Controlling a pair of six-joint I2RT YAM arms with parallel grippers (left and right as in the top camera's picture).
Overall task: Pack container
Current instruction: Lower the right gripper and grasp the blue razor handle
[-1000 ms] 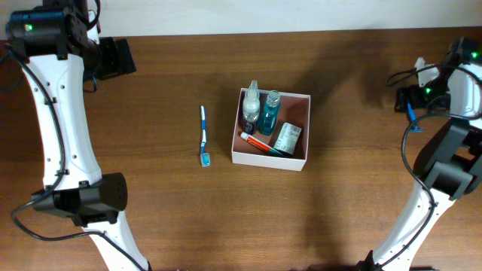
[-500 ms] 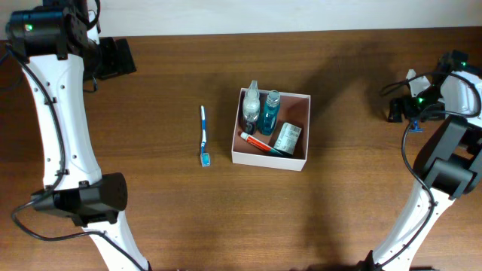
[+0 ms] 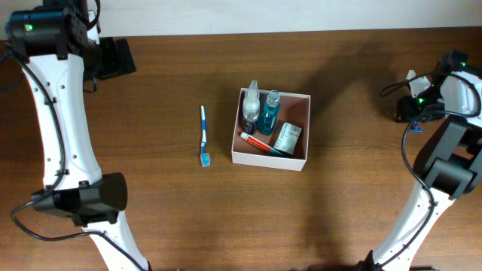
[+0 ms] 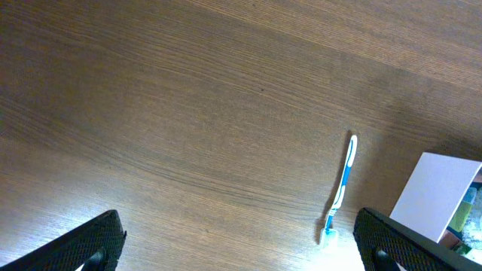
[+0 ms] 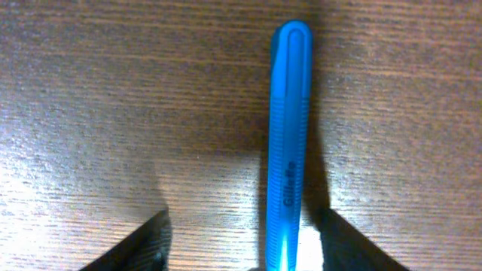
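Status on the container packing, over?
Left gripper open, empty. Right gripper open, straddling a blue handle. Container partly packed; toothbrush lies outside, on its left. Nothing blocking either.

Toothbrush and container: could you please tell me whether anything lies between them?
Nothing visible does; only bare table lies between the toothbrush and the container's left wall.

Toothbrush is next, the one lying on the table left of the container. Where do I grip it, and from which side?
Take the toothbrush at mid-handle, coming straight down with the open left tool and closing across its narrow width. It lies flat on the table, with bare wood on both sides and apart from the container. The handle there is slim and even.
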